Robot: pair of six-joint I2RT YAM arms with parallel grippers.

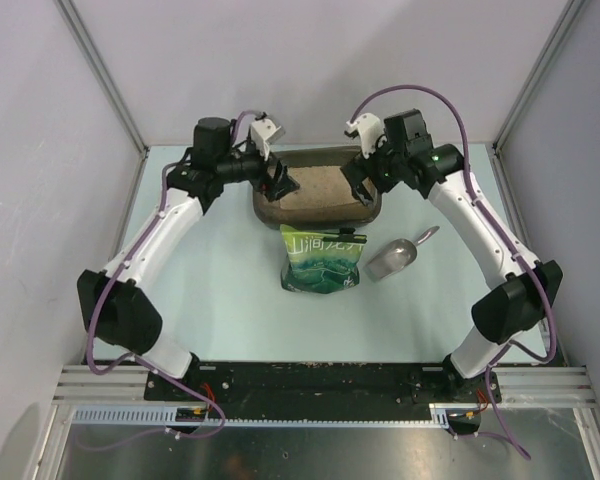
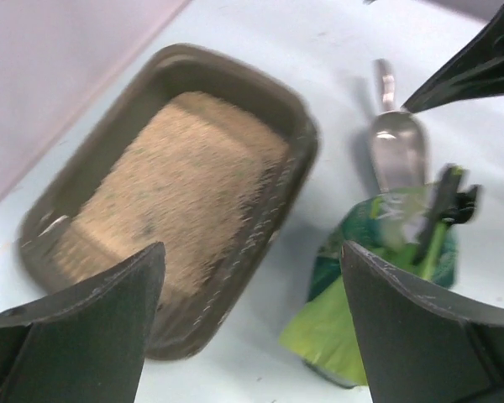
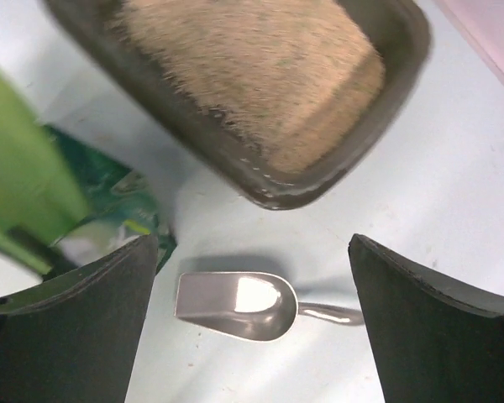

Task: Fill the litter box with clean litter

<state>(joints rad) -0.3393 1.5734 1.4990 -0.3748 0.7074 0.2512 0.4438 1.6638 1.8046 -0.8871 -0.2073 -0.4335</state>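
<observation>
The litter box (image 1: 320,217) sits at the far centre of the worktop (image 1: 210,290), its floor covered by a bed of clean litter (image 1: 320,190). The left hand (image 1: 280,182) and right hand (image 1: 360,185) hover over its two ends, fingers spread wide and holding nothing. Just in front stands the green litter bag (image 1: 322,262), clipped at the top, with an empty metal scoop (image 1: 395,258) beside it. Filling looks largely done. Levelling the bed would call for both hands to take the rim evenly.
</observation>
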